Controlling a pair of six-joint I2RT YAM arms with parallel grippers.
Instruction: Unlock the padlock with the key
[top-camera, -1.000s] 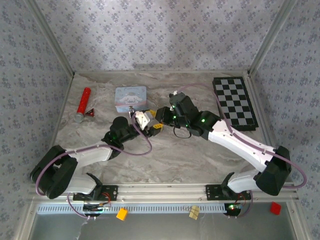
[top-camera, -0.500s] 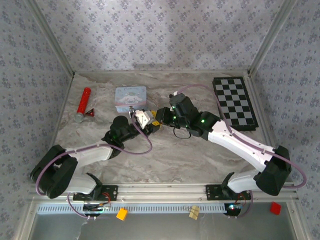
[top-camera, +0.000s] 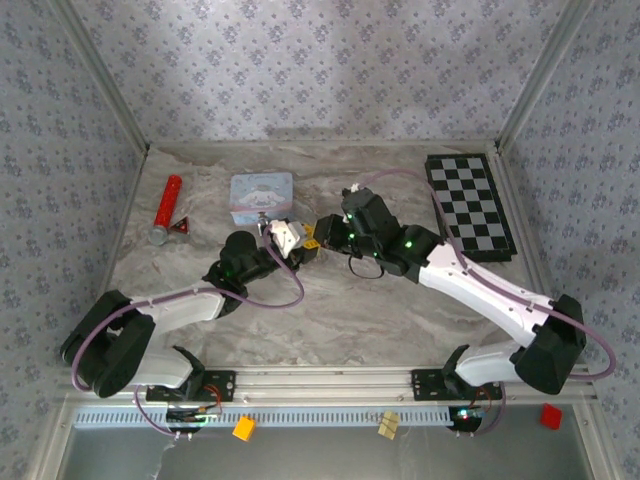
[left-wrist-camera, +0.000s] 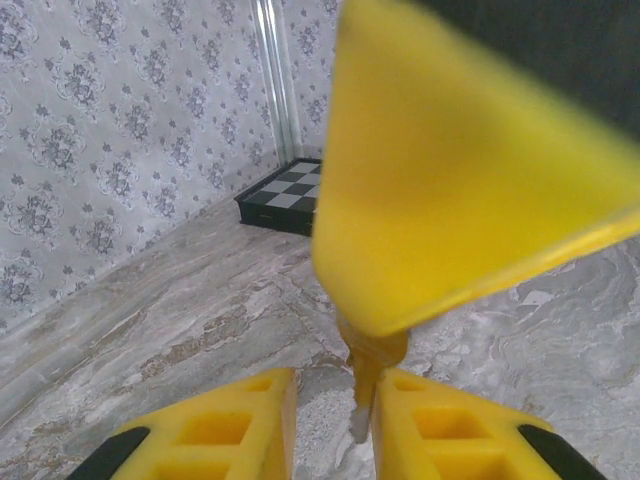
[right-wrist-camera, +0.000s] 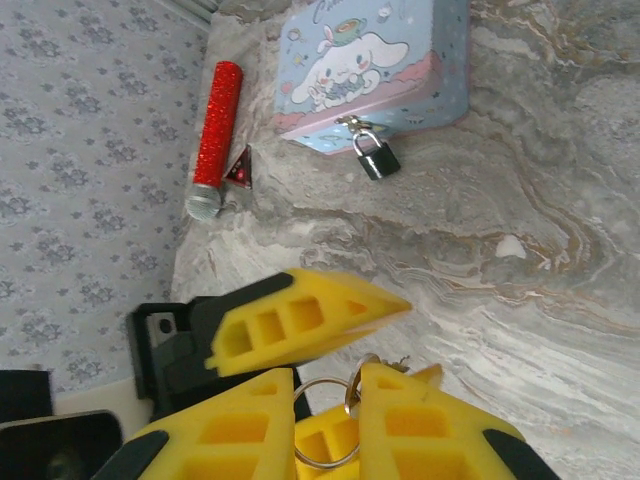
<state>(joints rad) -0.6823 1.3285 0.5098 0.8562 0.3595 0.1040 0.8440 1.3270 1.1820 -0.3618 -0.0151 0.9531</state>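
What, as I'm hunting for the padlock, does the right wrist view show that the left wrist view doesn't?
Right wrist, not left wrist: the padlock hooked to the tin, a red cylinder, a red triangle and a key ring in the right pincer. Left wrist, not right wrist: the chessboard and the key hanging within the open left pincer. Both: marble table, patterned wall, yellow fingers.
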